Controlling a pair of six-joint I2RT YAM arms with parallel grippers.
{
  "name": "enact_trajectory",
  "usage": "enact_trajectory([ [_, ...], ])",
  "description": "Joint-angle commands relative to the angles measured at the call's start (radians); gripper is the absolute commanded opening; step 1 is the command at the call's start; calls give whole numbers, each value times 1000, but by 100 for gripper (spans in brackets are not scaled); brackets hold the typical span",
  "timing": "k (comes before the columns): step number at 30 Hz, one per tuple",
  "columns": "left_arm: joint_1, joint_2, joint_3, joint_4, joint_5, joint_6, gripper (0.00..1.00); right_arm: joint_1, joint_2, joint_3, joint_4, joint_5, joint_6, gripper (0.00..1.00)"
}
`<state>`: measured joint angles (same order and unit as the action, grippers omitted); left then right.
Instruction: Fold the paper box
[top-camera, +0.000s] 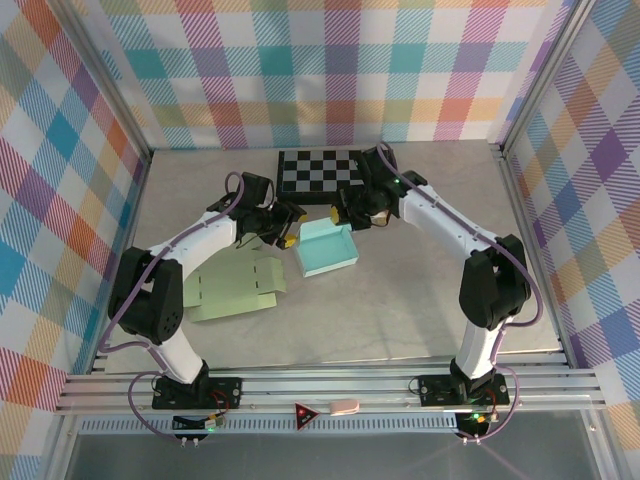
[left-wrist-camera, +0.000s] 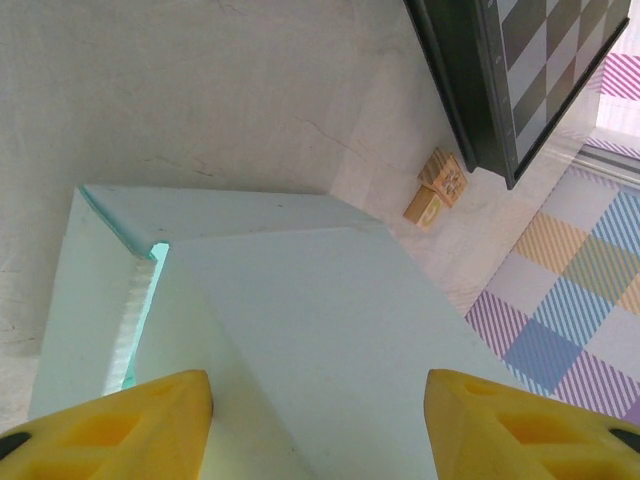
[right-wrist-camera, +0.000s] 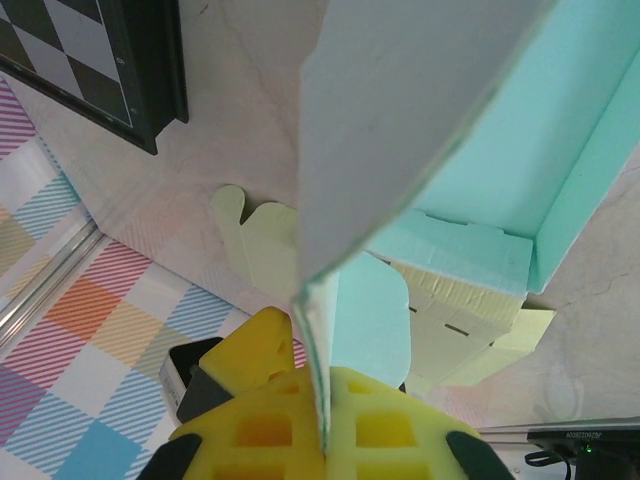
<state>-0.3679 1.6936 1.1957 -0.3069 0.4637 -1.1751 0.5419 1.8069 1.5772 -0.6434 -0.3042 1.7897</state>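
Observation:
The paper box (top-camera: 326, 250) is teal and lies half-formed as an open tray in the middle of the table. My right gripper (top-camera: 352, 213) is at its far edge, and in the right wrist view this gripper (right-wrist-camera: 318, 370) is shut on a thin upright wall (right-wrist-camera: 400, 110) of the box, with the teal inside (right-wrist-camera: 510, 150) beyond. My left gripper (top-camera: 289, 232) is at the box's left side. Its yellow fingers (left-wrist-camera: 150, 420) stand apart in the left wrist view, open, with a pale outer panel of the box (left-wrist-camera: 300, 290) spanning between them.
A flat, unfolded pale green box (top-camera: 235, 288) lies left of the teal one, and it runs under it in the right wrist view (right-wrist-camera: 255, 235). A checkerboard (top-camera: 318, 172) sits at the back. Two small wooden blocks (left-wrist-camera: 437, 186) rest beside the board.

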Motion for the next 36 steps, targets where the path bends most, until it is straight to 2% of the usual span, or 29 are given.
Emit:
enact_trajectory([
  [1, -15, 21, 32, 50, 30, -25, 57, 2, 14, 44, -43, -58, 39, 0],
  [11, -23, 39, 5, 38, 10, 28, 51, 15, 14, 3, -24, -65, 27, 0],
  [20, -23, 64, -26, 48, 1, 53, 42, 32, 45, 30, -107, -60, -132, 0],
  [24, -23, 74, -16, 42, 3, 64, 37, 27, 43, 72, -159, -47, -242, 15],
  [28, -23, 83, -10, 37, 6, 72, 36, 15, 46, 158, -227, -38, -375, 38],
  [31, -23, 81, -3, 38, 5, 77, 36, -1, 37, 260, -313, -2, -519, 51],
  [34, -23, 83, 5, 5, 7, 78, 36, -31, 24, 356, -413, 37, -672, 58],
  [36, -23, 83, 10, 3, 9, 78, 36, -72, 13, 392, -462, 59, -771, 59],
])
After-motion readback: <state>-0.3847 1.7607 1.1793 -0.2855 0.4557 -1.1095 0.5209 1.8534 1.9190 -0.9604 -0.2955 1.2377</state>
